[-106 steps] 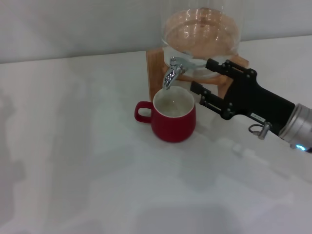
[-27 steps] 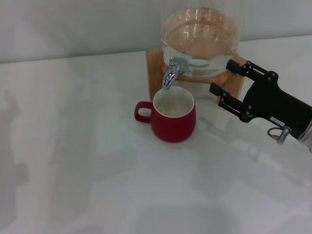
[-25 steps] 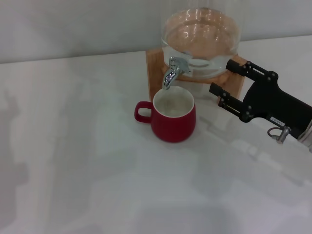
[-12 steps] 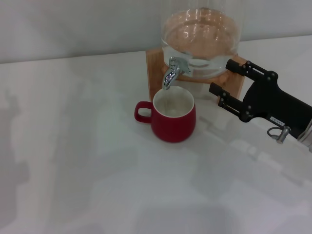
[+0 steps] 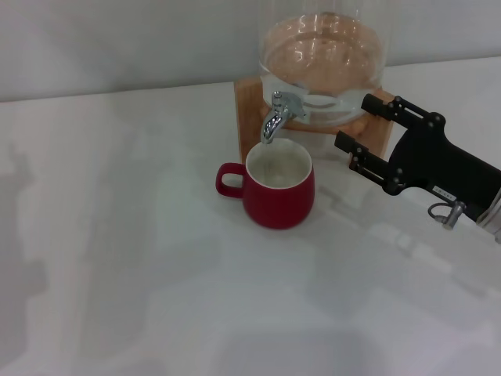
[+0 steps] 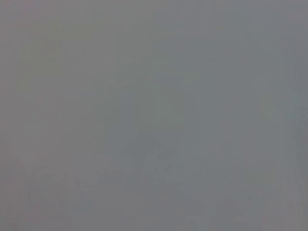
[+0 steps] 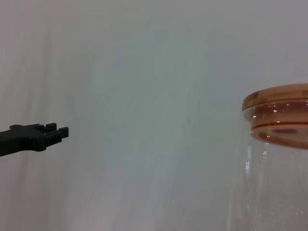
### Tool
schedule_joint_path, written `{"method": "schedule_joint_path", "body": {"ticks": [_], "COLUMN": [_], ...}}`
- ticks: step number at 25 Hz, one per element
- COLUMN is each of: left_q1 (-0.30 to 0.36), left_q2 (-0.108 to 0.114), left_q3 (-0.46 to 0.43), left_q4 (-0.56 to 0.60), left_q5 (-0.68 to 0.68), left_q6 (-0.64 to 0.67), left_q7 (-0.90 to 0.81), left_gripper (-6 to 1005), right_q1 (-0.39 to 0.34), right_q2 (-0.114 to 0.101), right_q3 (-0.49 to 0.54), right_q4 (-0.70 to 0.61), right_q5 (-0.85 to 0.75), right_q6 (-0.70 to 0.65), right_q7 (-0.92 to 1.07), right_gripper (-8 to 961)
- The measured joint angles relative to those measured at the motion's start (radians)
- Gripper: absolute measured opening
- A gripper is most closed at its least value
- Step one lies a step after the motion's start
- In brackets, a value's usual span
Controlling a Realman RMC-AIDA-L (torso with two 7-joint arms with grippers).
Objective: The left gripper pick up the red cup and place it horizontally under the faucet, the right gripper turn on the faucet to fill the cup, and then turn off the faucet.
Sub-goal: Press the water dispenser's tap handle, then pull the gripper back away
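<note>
The red cup (image 5: 278,192) stands upright on the white table, its handle towards my left, its mouth right under the spout of the chrome faucet (image 5: 275,116). No stream shows from the spout. My right gripper (image 5: 355,123) is open and empty, level with the faucet and a short way to its right, touching nothing. My left gripper shows at the left edge of the right wrist view. My left gripper is out of the head view, and the left wrist view shows only plain grey.
The faucet sits on a clear glass jar (image 5: 325,55) in a wooden stand (image 5: 249,106) at the back of the white table (image 5: 156,298). The jar's wooden lid (image 7: 279,103) shows in the right wrist view.
Since four seconds ago my right gripper has drawn back to the right, away from the faucet. Over the last second it has barely moved. The cup has stayed put.
</note>
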Motion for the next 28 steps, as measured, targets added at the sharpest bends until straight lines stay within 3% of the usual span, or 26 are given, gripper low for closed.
{"method": "schedule_joint_path", "body": {"ticks": [28], "left_q1": [-0.001], "left_q2": [0.000], "left_q3": [-0.002], "left_q4": [-0.002], "left_q5": [0.000], "left_q6": [0.000], "left_q7": [0.000], "left_gripper": [423], "right_q1": [0.003], "right_q2": [0.003], "right_q3": [-0.003], "right_q4": [0.003], "right_q5": [-0.002], "right_q6": [0.000], "right_q7": [0.000], "right_gripper": [634]}}
